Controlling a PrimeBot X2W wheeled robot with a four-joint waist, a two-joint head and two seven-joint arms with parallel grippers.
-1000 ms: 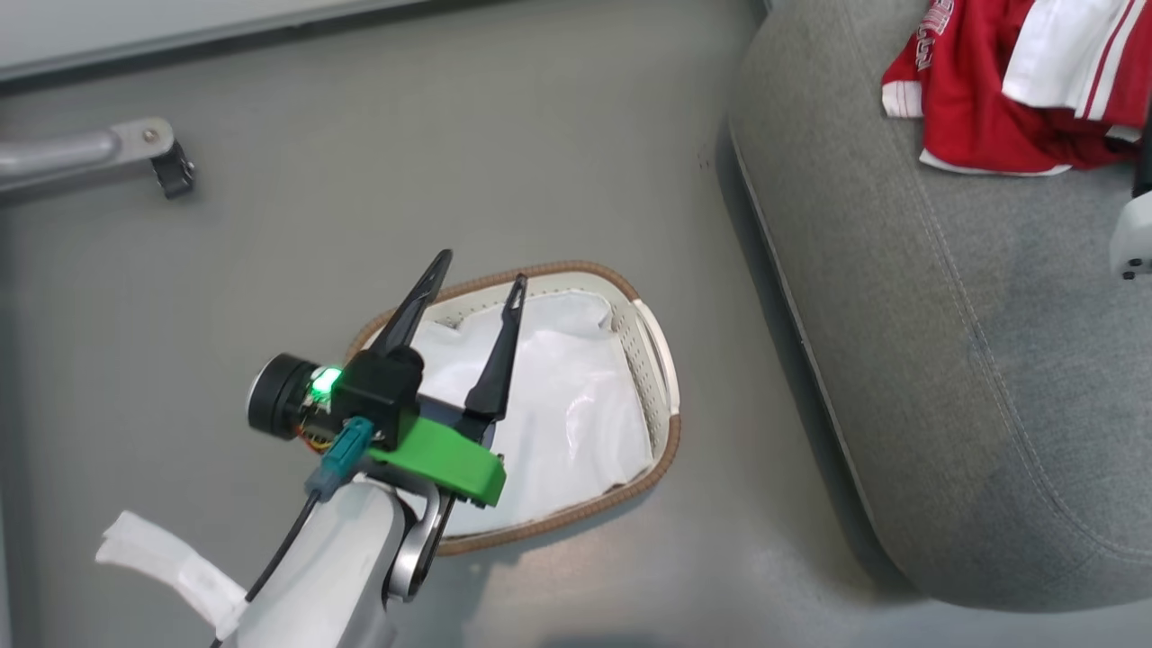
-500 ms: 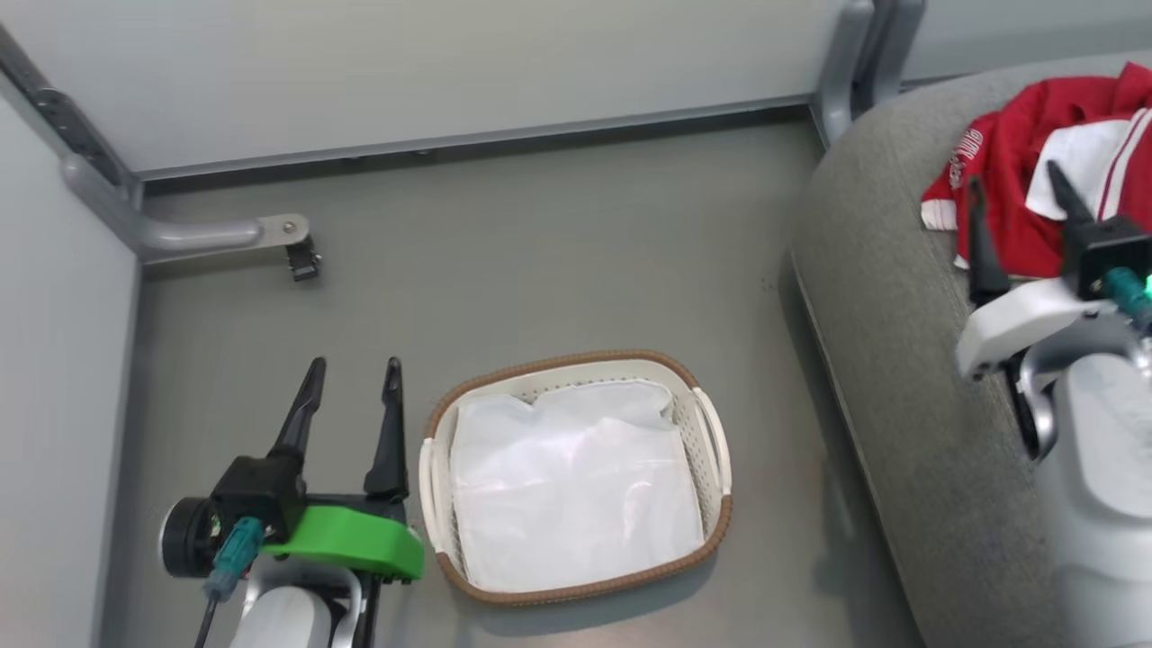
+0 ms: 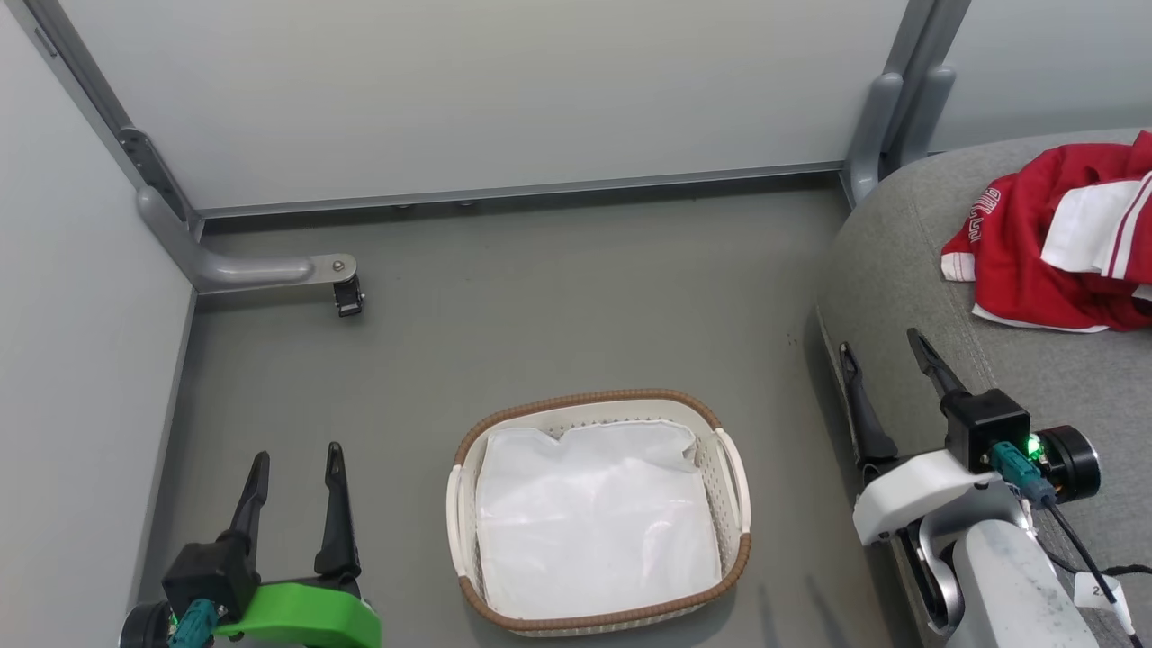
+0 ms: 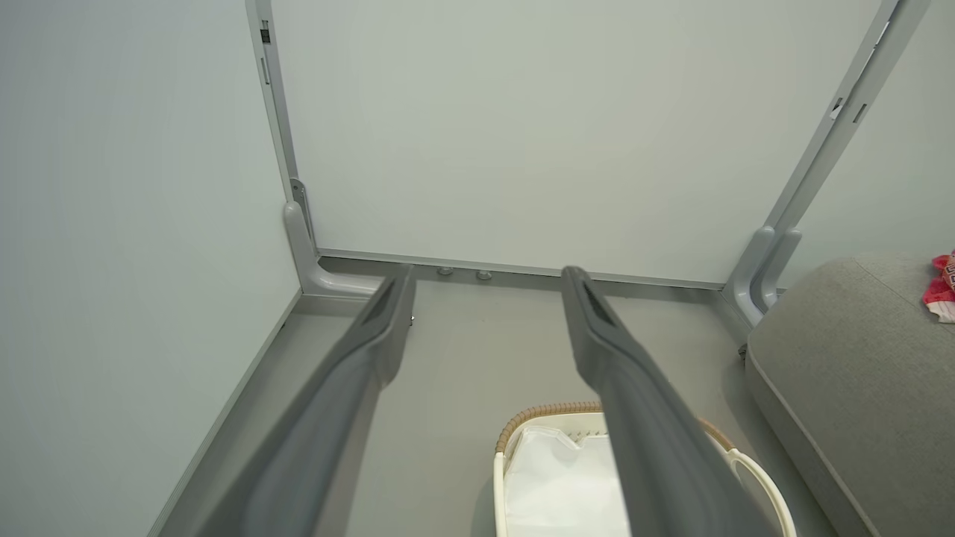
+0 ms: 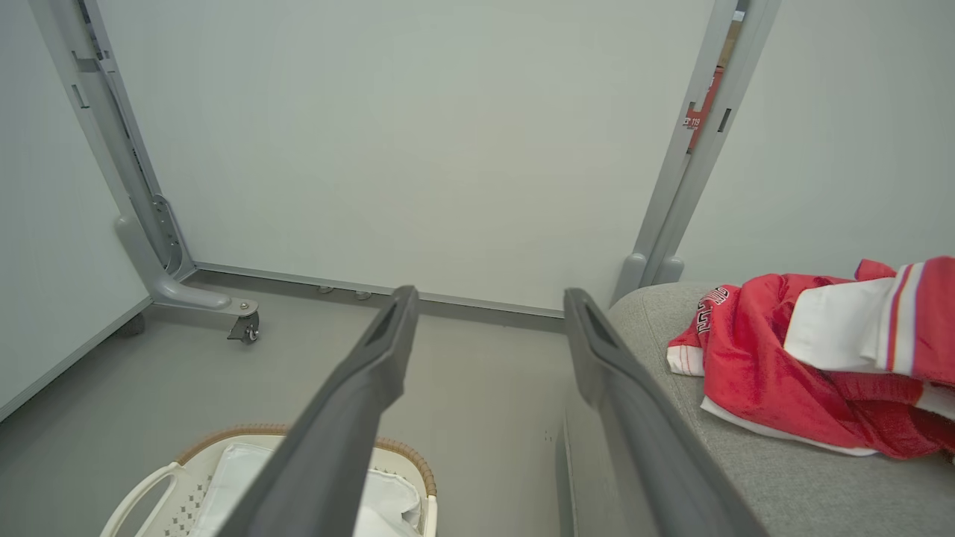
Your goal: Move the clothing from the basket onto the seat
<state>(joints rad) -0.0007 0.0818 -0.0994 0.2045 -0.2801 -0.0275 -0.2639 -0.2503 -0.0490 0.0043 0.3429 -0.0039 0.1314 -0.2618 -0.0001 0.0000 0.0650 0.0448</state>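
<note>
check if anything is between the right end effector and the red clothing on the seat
Nothing visible does. The clothing lies on the seat, with bare grey upholstery between it and the open right end effector. The basket holds just its white liner.

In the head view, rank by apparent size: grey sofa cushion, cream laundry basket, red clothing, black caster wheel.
Largest to smallest:
grey woven sofa cushion
cream perforated basket
red-and-white clothing, cropped by the frame
black caster wheel

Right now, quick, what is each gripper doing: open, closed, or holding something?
Left gripper: open, holding nothing.
Right gripper: open, holding nothing.
</note>
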